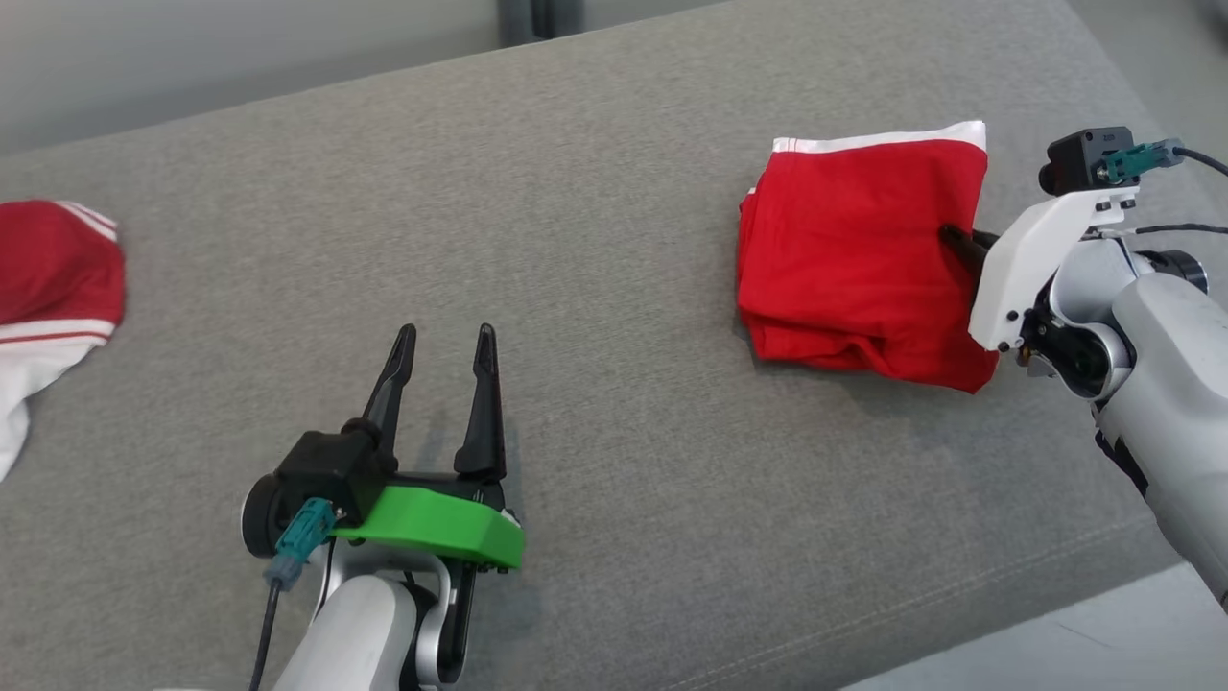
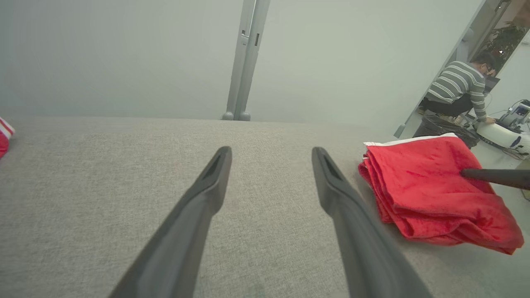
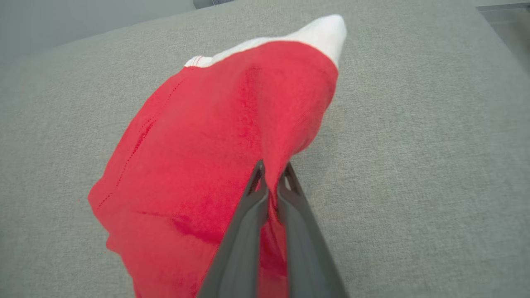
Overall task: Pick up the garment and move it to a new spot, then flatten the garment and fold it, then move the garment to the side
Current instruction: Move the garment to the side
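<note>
Folded red garment (image 1: pixel 854 259) near grey cushion's (image 1: pixel 614 192) right edge, pinched by closed right gripper (image 3: pixel 272 174), left gripper (image 1: pixel 446 334) spread wide, empty

1. garment (image 1: pixel 854 250): soft red cloth, matt, fine knit, with a white cloth band along one edge.
2. cushion (image 1: pixel 576 240): grey woven fabric, coarse visible weave, matt.
3. left gripper (image 1: pixel 446 331), right gripper (image 3: pixel 273 165): dark fingers, look like plastic, smooth, matt.
4. green cover (image 1: pixel 432 523): smooth plastic, slight sheen.
5. white bracket (image 1: pixel 1031 250): smooth matt plastic.
6. forearm shell (image 1: pixel 1170 384): pale grey, smooth, satin.
</note>
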Robot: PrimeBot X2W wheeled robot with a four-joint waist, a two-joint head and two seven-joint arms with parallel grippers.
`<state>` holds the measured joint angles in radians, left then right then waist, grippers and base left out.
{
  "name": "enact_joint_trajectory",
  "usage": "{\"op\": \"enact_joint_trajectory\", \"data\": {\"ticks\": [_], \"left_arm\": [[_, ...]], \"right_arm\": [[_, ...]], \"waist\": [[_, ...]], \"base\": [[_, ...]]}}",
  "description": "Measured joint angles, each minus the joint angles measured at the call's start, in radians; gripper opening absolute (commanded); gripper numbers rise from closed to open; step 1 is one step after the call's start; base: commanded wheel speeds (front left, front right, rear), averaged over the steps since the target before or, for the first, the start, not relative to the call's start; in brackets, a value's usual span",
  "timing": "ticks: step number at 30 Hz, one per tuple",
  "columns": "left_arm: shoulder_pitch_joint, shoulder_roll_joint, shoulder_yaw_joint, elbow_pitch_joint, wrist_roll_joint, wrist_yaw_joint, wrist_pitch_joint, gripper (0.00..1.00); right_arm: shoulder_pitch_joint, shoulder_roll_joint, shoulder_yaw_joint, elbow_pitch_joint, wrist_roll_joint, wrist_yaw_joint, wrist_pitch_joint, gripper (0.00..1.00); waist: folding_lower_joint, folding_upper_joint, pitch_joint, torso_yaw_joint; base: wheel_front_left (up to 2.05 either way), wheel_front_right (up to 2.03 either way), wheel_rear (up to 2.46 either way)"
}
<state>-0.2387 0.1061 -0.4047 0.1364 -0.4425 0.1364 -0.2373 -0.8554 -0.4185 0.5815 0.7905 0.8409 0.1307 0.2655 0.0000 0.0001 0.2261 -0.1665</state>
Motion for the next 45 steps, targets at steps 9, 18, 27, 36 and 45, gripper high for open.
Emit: {"op": "enact_joint_trajectory", "data": {"ticks": [9, 18, 27, 36, 45], "left_arm": [[-0.038, 0.011, -0.025, -0.015, 0.016, -0.004, 0.033, 1.00], [-0.044, 0.036, -0.023, -0.057, 0.026, 0.007, 0.043, 1.00], [-0.077, 0.057, -0.040, -0.142, 0.056, 0.015, 0.077, 1.00], [-0.084, 0.072, -0.056, -0.215, 0.074, 0.027, 0.104, 1.00], [-0.091, 0.074, -0.077, -0.249, 0.085, 0.035, 0.123, 1.00]], "right_arm": [[-0.063, 0.022, 0.010, 0.062, 0.001, 0.000, -0.059, 0.00], [-0.162, -0.007, 0.056, 0.140, -0.079, 0.000, -0.147, 0.00], [-0.299, -0.081, 0.082, 0.277, -0.195, 0.000, -0.237, 0.00], [-0.369, -0.152, 0.103, 0.370, -0.250, 0.000, -0.295, 0.00], [-0.432, -0.189, 0.136, 0.461, -0.370, 0.001, -0.408, 0.21]], "waist": [[0.0000, 0.0000, 0.054, -0.117], [0.0000, 0.0000, 0.112, -0.092], [0.0001, 0.0000, 0.185, -0.040], [0.0001, 0.0000, 0.251, 0.012], [0.0001, 0.0000, 0.298, 0.048]], "base": [[0.00, 0.00, 0.00], [0.00, 0.00, 0.00], [0.00, 0.00, 0.00], [0.00, 0.00, 0.00], [0.00, 0.00, 0.00]]}}
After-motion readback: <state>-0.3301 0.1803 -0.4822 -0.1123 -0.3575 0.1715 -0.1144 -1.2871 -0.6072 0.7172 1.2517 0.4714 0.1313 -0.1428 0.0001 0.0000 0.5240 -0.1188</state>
